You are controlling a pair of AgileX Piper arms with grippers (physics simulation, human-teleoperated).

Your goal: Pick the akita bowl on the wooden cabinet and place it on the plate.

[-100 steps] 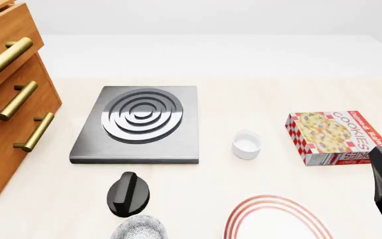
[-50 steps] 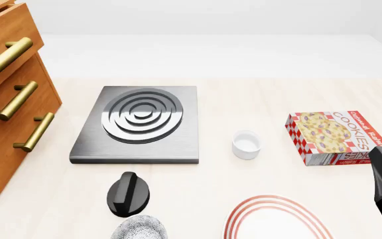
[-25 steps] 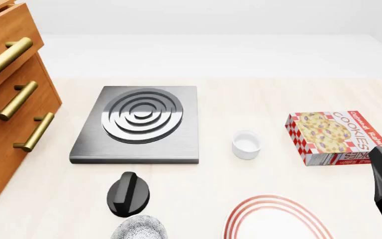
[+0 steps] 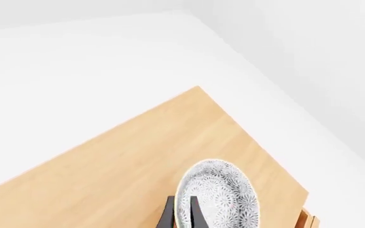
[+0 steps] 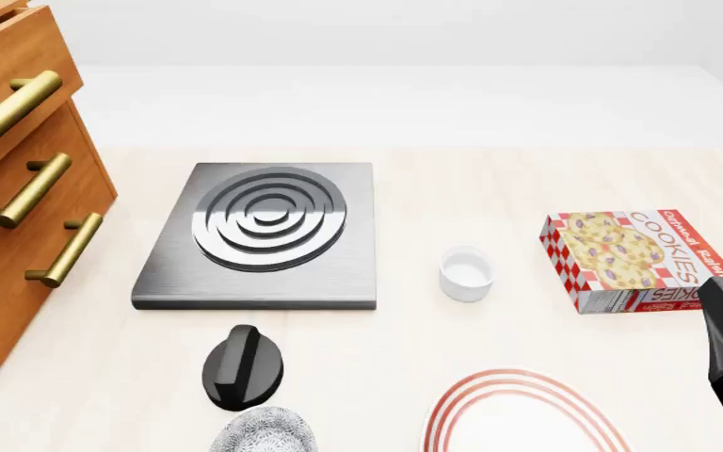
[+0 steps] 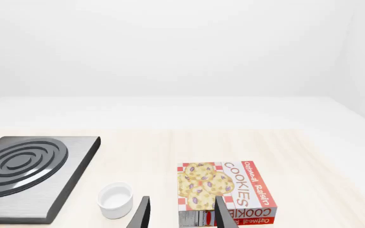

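Bowl, akita pattern (image 4: 219,198): stands on the flat top of the wooden cabinet (image 4: 138,161), near one corner; my left claw (image 4: 182,214) has one dark finger on either side of its rim, pinching the wall. Cabinet, same piece in the front view (image 5: 16,188): orange-brown, brass bar handles, at the counter's far left. Plate (image 5: 525,419): white with red rings, at the near edge of the counter (image 5: 462,348), partly cut off, nothing on it. Second patterned bowl (image 5: 264,430): near edge, left of the plate, apart from it. Black knobbed object (image 5: 244,365): just beyond that second bowl. Stove, grey square with rings (image 5: 265,231): middle of the counter, between cabinet and small white cup (image 5: 467,272). Cookie box (image 5: 632,259): red and white, on the right, lying flat. My right claw (image 6: 181,216): fingers spread apart, holding nothing, hovering above the counter with the cookie box just ahead and the cup to one side.
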